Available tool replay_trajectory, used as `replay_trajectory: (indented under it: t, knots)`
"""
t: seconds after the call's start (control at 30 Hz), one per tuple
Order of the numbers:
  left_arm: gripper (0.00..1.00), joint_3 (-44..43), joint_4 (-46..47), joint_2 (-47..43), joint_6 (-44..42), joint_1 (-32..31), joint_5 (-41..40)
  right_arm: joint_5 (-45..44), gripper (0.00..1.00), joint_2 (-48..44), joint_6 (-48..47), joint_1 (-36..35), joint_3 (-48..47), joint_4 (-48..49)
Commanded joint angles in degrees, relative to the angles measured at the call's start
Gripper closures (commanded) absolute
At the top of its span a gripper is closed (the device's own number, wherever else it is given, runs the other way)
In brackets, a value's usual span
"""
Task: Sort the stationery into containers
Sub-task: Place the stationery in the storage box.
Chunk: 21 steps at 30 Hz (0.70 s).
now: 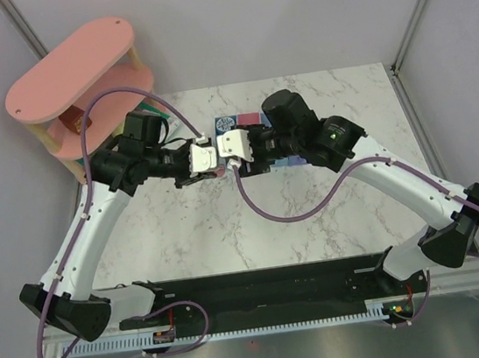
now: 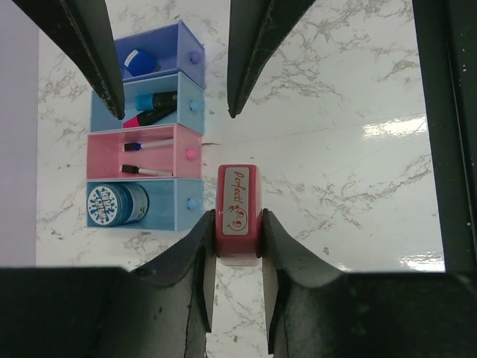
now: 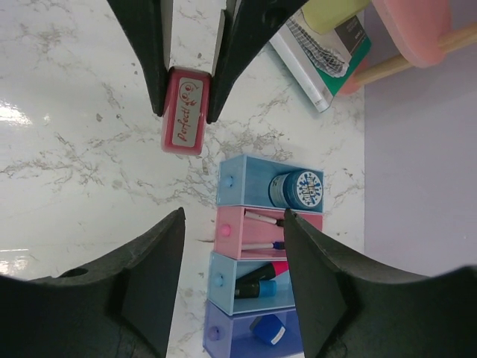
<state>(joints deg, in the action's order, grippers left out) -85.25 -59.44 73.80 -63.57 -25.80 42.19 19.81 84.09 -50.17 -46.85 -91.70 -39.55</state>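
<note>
Sorting looks nearly done: the row of four bins [image 2: 191, 154] already holds the teal pot [image 2: 115, 203], thin pens [image 2: 146, 145], markers [image 2: 156, 101] and blue eraser [image 2: 138, 61], while the left tool [image 2: 238, 218] clamps the pink eraser [image 2: 238, 198] just beside that row, and the right tool [image 3: 232, 215] gapes wide and empty.

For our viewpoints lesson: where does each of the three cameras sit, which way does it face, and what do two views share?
Top external: above and behind the robot, looking down on the marble table; left arm and right arm show whole.
Left wrist: on the left arm, looking along the left gripper, shut on the pink eraser beside the bins.
Right wrist: on the right arm, looking past the open right gripper at the left one.
Shared: both wrist views show eraser and bins from opposite sides.
</note>
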Motion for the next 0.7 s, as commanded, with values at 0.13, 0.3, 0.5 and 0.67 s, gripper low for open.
replay_trajectory:
  t: [0.13, 0.3, 0.5, 0.67]
  knots:
    - [0.98, 10.35, 21.19, -6.47, 18.28, -0.65, 7.46, 1.53, 0.39, 0.37, 9.29, -2.46, -2.09, 7.20]
    - [0.98, 11.43, 24.98, -7.35, 20.33, -0.65, 8.08, 4.00, 0.41, -5.07, 13.08, -2.54, 3.62, 14.56]
    - [0.98, 14.14, 35.78, -9.28, 25.94, -0.57, 6.59, 3.65, 0.41, -9.12, 14.75, -2.46, 9.08, 17.40]
    - [0.98, 16.08, 41.42, -10.43, 30.43, -0.57, 7.81, 5.49, 0.41, -11.40, 16.77, -2.46, 10.05, 18.01]
